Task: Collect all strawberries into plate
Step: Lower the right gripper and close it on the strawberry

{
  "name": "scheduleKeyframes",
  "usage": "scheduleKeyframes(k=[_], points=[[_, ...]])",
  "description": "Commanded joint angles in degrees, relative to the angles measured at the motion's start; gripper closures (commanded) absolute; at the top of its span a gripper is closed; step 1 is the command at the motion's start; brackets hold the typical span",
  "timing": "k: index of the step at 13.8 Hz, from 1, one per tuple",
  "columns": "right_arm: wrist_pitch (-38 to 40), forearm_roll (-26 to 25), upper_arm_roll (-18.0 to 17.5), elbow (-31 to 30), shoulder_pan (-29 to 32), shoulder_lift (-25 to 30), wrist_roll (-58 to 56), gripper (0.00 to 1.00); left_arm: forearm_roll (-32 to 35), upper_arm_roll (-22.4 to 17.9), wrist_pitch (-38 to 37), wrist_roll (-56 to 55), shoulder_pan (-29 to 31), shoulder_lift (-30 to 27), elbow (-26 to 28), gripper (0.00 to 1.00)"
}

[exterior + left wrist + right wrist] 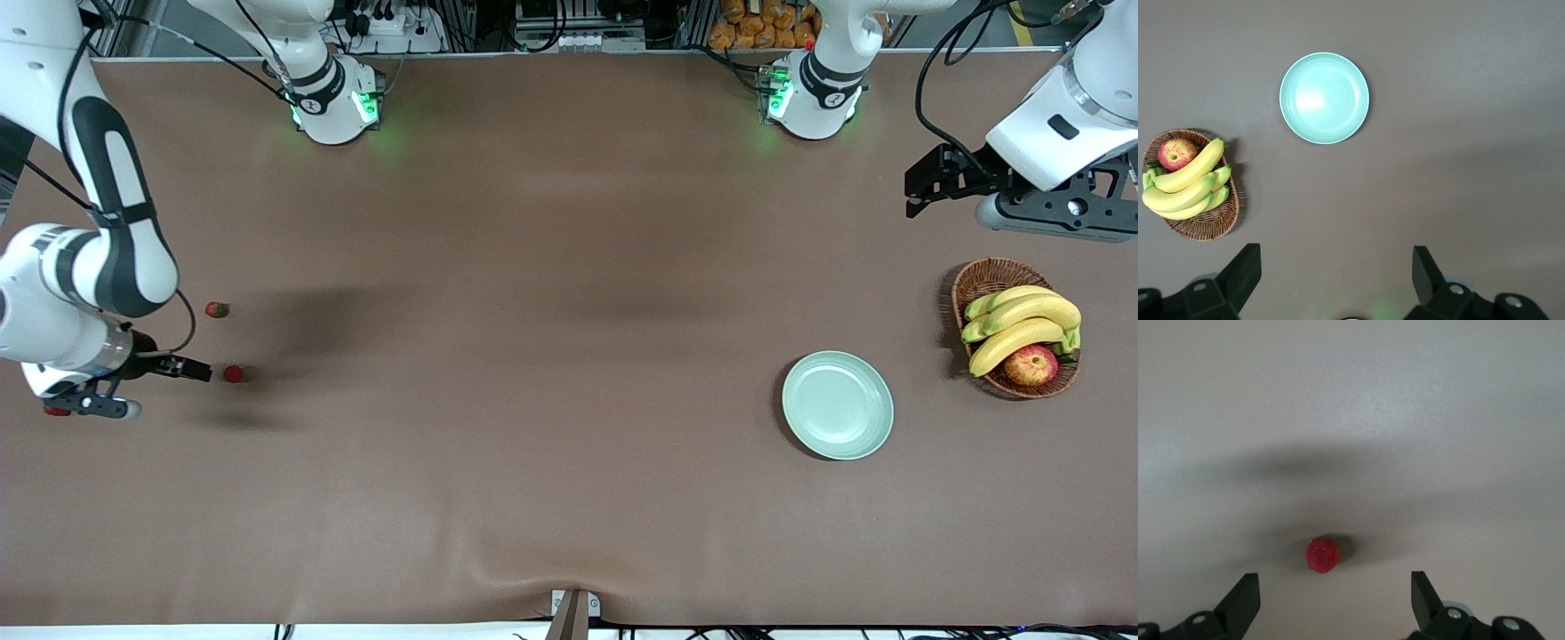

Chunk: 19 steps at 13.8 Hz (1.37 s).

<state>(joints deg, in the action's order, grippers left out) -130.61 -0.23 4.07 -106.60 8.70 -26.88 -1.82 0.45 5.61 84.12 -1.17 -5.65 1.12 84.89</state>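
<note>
Brown cloth covers the counter (551, 356), with cable clutter along the edge where the arm bases stand.

Front view: the right arm folds down at its own end of the counter, right gripper (182, 367) low, jaws spread wide, holding nothing. Two strawberries show clearly here: one (233, 374) just beside the fingertips, another (216, 309) farther from the camera. A third red bit (56, 411) pokes out under the gripper body, mostly hidden. The left arm waits raised at its end, left gripper (925, 185) over bare cloth, jaws wide and empty. One mint plate (837, 405), empty, sits toward the left arm's end, well apart from the berries. Beside it is one wicker basket (978, 284) with a bunch of bananas (1022, 322), about four, and one apple (1031, 364).

Left wrist view: plate (1324, 98), basket (1205, 223), bananas (1188, 183) and apple (1176, 153) below; both fingers (1238, 273) far apart.

Right wrist view: a single strawberry (1322, 555) on the cloth, lying between the spread fingers (1421, 593), untouched.
</note>
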Motion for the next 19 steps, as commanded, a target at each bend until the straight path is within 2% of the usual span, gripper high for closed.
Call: scheduleKeyframes(k=[1,3,5,10,12,14,16,19], points=[[-1.5,1.0,-1.0,-0.2,0.8,-1.8,-1.5,0.0,-0.1,0.3,-0.1,-0.9,0.4,-0.5,0.1,0.0],[-1.5,1.1,-1.1,-0.2,0.7,-2.6,-1.4,0.0,-0.1,0.3,-0.1,-0.9,0.4,-0.4,0.1,0.0],[-1.7,1.1,-1.2,-0.2,0.3,-3.7,-1.5,0.08,-0.1,0.3,-0.1,-0.9,0.4,-0.4,0.1,0.0],[-3.2,1.1,-1.5,-0.2,0.4,-5.9,-1.5,0.14,-0.1,0.4,-0.1,-0.9,0.4,-0.4,0.1,0.0],[-3.3,1.1,-1.5,-0.2,0.4,-6.1,-1.5,0.3,0.0,0.4,-0.1,-0.9,0.3,-0.4,0.2,0.0],[-3.3,1.1,-1.5,-0.2,0.4,-6.8,-1.5,0.37,-0.1,0.3,-0.2,-0.8,0.6,-0.3,0.3,0.0],[-3.3,1.1,-1.5,-0.2,0.4,-7.0,-1.5,0.4,0.0,0.1,-0.2,-0.8,0.6,-0.3,0.3,0.0],[-3.3,1.1,-1.5,-0.2,0.2,-7.0,-1.5,0.58,0.0,0.1,-0.2,-0.4,0.6,-0.9,0.1,0.0]])
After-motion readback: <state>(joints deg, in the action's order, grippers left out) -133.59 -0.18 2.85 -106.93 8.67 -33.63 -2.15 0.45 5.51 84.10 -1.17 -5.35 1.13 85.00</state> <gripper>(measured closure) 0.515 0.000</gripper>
